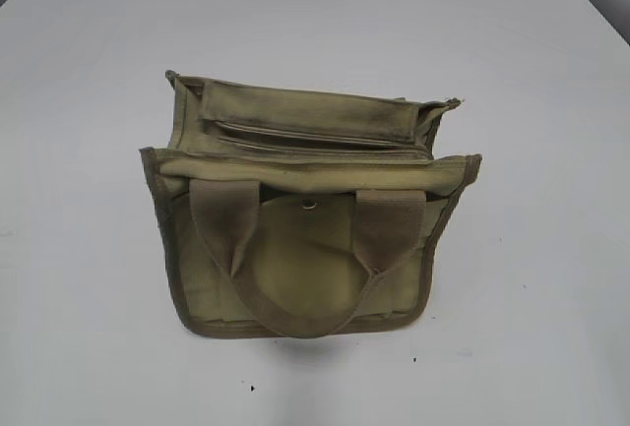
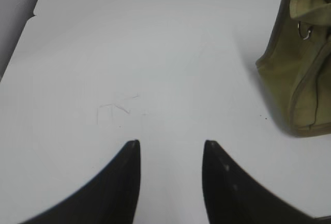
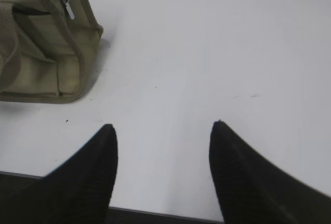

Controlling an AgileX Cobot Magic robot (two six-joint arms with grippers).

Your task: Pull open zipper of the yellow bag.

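The yellow bag (image 1: 305, 249) stands in the middle of the white table, front face and one looped webbing handle (image 1: 379, 234) toward the camera. Its zipper (image 1: 315, 137) runs straight along the top. In the right wrist view the bag (image 3: 46, 53) is at the upper left, and the silver pull tab (image 3: 65, 4) hangs at its near end. My right gripper (image 3: 163, 124) is open and empty over bare table, right of the bag. The left gripper (image 2: 171, 144) is open and empty too, with the bag (image 2: 302, 74) at the right edge of its view. Neither gripper shows in the exterior view.
A round silver snap button (image 1: 310, 204) sits on the bag's front flap. A small metal ring (image 2: 304, 31) hangs at the bag's side. The table's near edge (image 3: 155, 214) lies just below the right gripper, and another table edge (image 2: 20, 32) shows at the far left.
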